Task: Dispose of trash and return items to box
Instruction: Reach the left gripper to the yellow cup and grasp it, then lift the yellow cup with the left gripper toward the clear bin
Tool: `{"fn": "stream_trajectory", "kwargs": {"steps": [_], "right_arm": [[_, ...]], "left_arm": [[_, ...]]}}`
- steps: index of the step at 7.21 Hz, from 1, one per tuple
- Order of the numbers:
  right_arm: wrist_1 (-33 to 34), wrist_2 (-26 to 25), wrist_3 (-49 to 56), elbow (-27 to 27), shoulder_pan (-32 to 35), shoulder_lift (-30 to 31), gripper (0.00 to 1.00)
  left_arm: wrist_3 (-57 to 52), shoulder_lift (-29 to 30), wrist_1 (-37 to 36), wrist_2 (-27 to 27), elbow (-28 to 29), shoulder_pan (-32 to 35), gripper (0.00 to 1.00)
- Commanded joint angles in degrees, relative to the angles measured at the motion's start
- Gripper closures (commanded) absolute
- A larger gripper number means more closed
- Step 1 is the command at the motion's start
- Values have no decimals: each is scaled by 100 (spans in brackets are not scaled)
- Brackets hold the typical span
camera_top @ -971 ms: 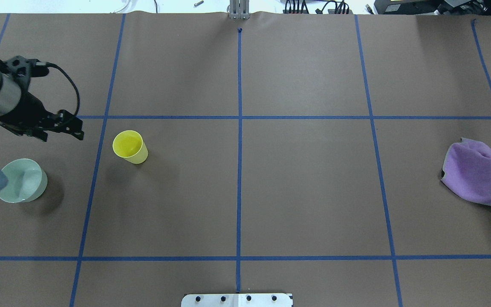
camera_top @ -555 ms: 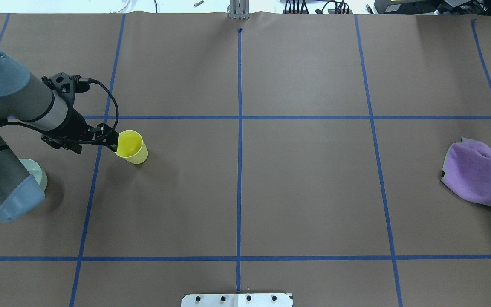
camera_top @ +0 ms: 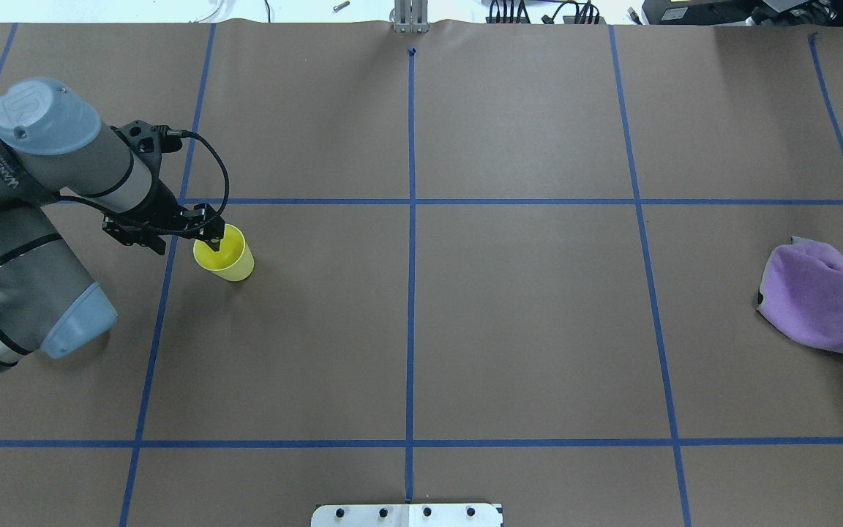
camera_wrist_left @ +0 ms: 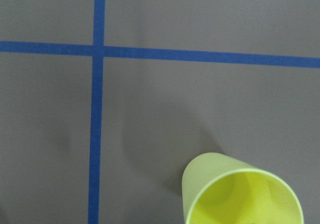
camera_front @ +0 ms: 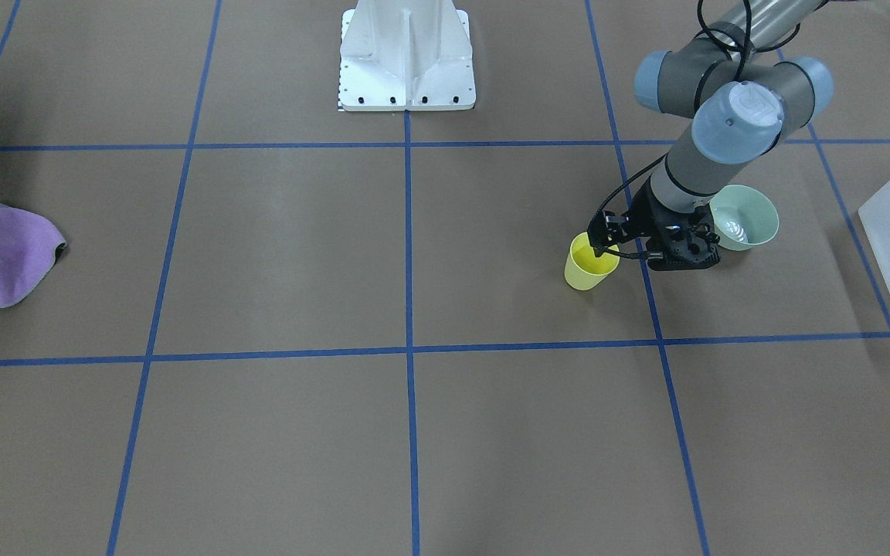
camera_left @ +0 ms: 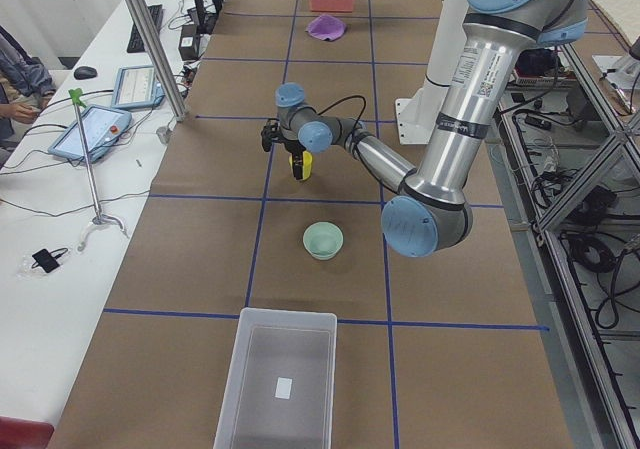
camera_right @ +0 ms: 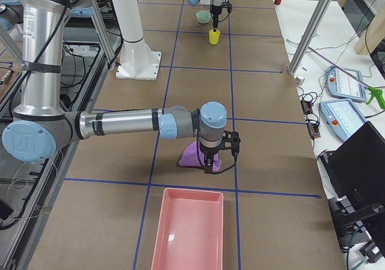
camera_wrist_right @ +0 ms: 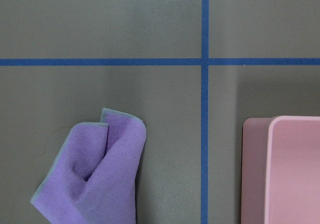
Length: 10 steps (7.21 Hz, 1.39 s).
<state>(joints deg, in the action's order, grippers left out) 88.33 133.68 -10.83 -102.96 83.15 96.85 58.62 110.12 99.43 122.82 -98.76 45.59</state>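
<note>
Tape lines [camera_top: 411,307] grid brown tabletop [camera_top: 531,329] beneath yellow tumbler [camera_top: 230,265].

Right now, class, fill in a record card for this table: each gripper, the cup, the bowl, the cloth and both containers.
left gripper: at the yellow tumbler's rim; whether it is open or shut is unclear
yellow tumbler: upright on the table
pale-green bowl: upright, between tumbler and tub, not held
translucent tub: at the robot's left end; tumbler and bowl not in it
right gripper: over the purple cloth; state unclear
purple cloth: crumpled on the table
pink tray: beside the cloth
</note>
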Motion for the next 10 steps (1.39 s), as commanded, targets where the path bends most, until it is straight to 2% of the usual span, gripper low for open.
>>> {"fn": "stream_trajectory", "kwargs": {"steps": [1,3,5,6,7,8,9,10], "right_arm": [[0,0,-7,-4,0,0,0],[0,9,-7,-4,0,0,0],[0,9,-7,-13,-9,0,0],[0,9,-15,-22,0,0,0],[0,9,-33,-31,-9,-35,0],[0,9,-216,-31,-200,-87,0],[-226,52,-844,-48,-385,-201,0],[-855,35,-1642,-31,-674,-193,0]], "left_arm": [[44,54,15,-48,103,-15,68],[53,89,24,-39,173,-41,99],[53,141,-11,57,8,2,100],[-26,116,-37,432,-168,377,100],[-253,2,-38,1044,-291,1007,100],[-1099,-312,-46,1512,-336,1701,100],[-2143,-785,-47,1577,-319,2195,100],[-3650,-1251,-81,1578,-93,2887,100]]}}
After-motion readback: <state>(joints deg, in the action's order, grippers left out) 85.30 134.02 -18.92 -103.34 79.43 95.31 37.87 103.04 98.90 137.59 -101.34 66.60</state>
